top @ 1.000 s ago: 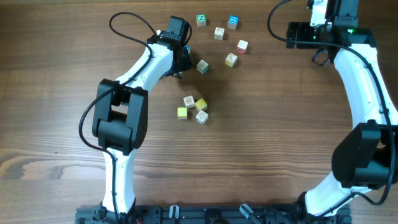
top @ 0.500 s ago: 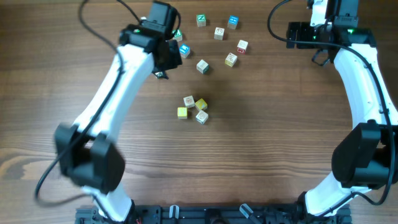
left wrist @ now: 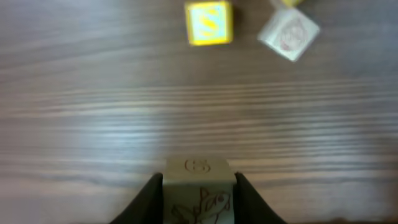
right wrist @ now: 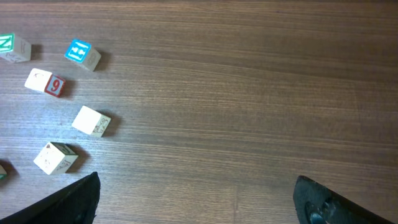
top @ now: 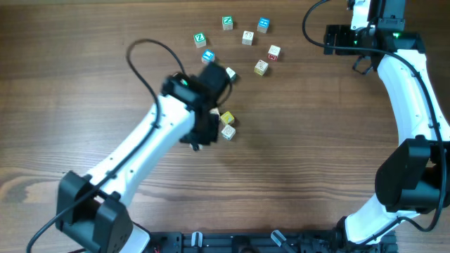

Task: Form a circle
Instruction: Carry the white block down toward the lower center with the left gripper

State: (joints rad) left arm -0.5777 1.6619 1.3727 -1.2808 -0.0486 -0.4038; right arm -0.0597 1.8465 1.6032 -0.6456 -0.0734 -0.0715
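A wooden table [top: 316, 161] is recorded as the work surface. The left gripper [left wrist: 199, 186] is seen clamped on a cream picture block [left wrist: 199, 198], which is gripped on both sides by its fingers. The right gripper [right wrist: 199, 205] is noted at the far right of the table, with its jaws wide apart and nothing between them. The circle [top: 227, 125] is located near the table centre, just beside the left gripper. Only one yellow and two cream cubes of it are visible from overhead, the remainder being hidden by the arm. Loose blocks [top: 247, 37] are observed scattered beyond it.
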